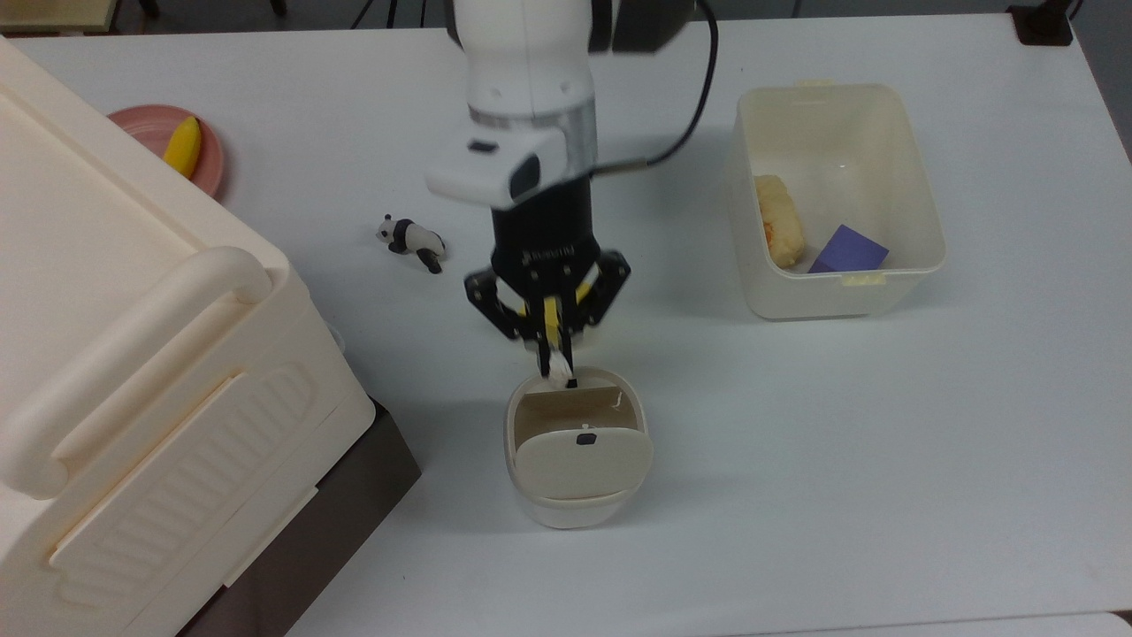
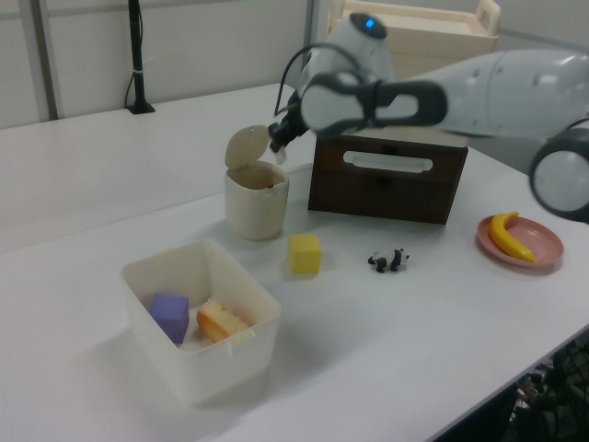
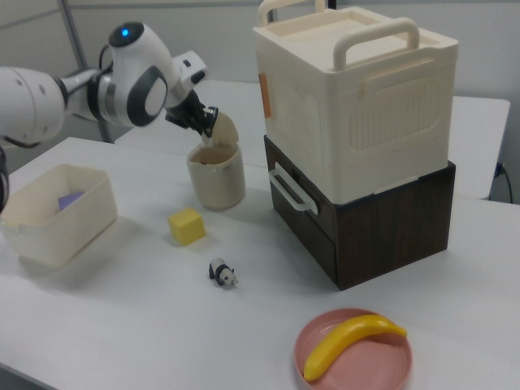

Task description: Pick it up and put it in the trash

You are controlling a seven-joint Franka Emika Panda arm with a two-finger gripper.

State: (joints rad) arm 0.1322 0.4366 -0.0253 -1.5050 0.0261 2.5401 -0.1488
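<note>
Paper wad (image 1: 557,371), small and off-white, is pinched between the closed fingertips of the end effector (image 1: 555,370), which hangs just above the near rim of the trash bin (image 1: 531,504) in the top view. The bin's flap lid (image 1: 584,460) is tipped open, showing the tan inside. In the left view the end effector (image 2: 276,147) sits right beside that raised flap.

What worries me is the position: the wad looks to be over the bin's edge, not its middle. Let go now and it could catch the rim and tumble onto the surface toward the yellow cube (image 2: 305,253). A light scrap might also cling to a finger.
</note>
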